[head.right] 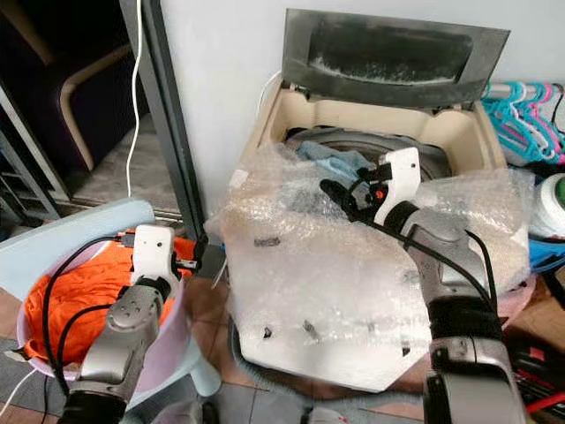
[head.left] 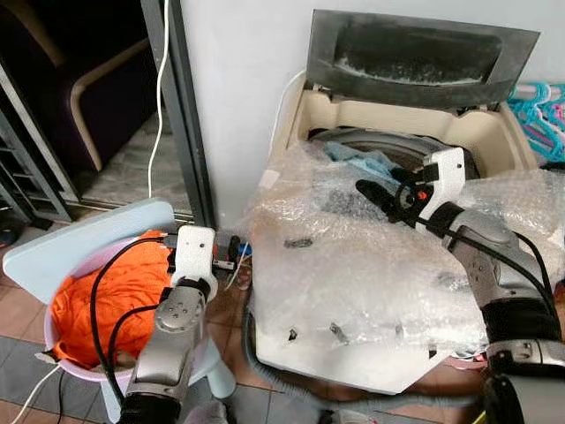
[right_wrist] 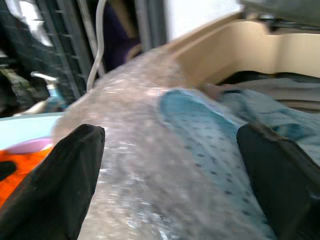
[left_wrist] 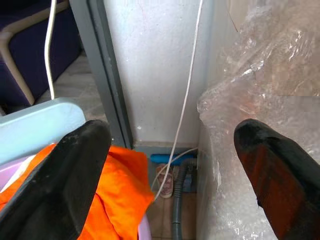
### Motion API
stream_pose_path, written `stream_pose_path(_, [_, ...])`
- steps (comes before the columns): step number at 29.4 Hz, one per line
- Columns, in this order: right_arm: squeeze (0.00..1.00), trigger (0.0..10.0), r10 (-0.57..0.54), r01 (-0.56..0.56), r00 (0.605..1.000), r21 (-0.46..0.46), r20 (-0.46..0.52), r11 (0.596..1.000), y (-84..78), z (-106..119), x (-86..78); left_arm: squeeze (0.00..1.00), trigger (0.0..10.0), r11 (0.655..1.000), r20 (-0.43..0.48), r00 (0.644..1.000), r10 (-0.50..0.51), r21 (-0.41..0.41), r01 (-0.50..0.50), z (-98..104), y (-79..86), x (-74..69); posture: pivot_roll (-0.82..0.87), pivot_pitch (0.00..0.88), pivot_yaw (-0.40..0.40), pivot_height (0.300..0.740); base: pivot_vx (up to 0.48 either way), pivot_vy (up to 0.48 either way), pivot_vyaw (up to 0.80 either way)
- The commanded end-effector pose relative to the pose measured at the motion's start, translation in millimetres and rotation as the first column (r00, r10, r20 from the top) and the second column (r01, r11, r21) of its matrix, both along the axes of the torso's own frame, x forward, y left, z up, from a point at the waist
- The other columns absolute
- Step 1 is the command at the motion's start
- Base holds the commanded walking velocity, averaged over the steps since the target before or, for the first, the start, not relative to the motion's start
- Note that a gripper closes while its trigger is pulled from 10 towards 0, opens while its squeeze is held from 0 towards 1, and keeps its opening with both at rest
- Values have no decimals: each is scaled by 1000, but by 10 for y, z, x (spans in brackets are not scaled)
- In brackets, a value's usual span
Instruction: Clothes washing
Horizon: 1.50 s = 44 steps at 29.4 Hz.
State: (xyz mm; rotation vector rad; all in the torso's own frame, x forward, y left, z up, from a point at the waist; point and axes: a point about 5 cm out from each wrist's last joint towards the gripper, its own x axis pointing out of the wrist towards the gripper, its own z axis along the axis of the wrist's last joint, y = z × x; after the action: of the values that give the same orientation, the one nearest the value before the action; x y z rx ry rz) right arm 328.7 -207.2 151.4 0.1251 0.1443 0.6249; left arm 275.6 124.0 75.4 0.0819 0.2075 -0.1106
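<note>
A top-loading washing machine (head.left: 494, 132) stands against the wall with its lid (head.left: 415, 49) up, and bubble wrap (head.left: 335, 265) covers its front. A blue dotted cloth (head.left: 353, 159) lies at the drum's near rim, partly over the wrap. My right gripper (head.left: 386, 188) hovers open just above the wrap, right next to that cloth (right_wrist: 210, 130), holding nothing. To the left, a lilac basket (head.left: 53, 340) holds orange clothes (head.left: 124, 287). My left gripper (head.left: 225, 254) is open and empty over the basket's right edge, between the basket and the machine.
The basket sits on a light blue stool (head.left: 79, 243). A dark door frame (head.left: 185, 106) and a hanging white cable (head.left: 159, 88) stand behind it. A grey drain hose (head.left: 265, 371) curls on the tiled floor. Teal hangers (head.left: 543, 115) hang at the far right.
</note>
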Motion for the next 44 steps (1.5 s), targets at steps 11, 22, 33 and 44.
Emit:
stream_pose_path(11, [910, 10000, 194, -200, 977, 61, 93, 978, 93, 312, -111, 0, 10000, 999, 1, 1000, -10, 46, 10, 39, -13, -13, -3, 7, 6, 740, 0, 0, 0])
stream_pose_path(22, [925, 10000, 48, -47, 987, -14, 153, 999, 204, 299, -37, 0, 10000, 1000, -12, 1000, 10, 23, -10, 33, 20, -75, -5, 3, -6, 740, 0, 0, 0])
stream_pose_path(33, [922, 10000, -368, 368, 929, -28, 32, 929, 5, 131, 242, 0, 10000, 1000, -50, 999, 9, 19, -8, -31, 31, -102, -3, 0, -11, 740, 0, 0, 0])
stream_pose_path(44, [922, 10000, -443, 410, 870, 184, 214, 893, 100, 525, 231, 0, 10000, 1000, -41, 999, 10, 9, -10, -24, 24, -93, -3, 0, -20, 740, 0, 0, 0])
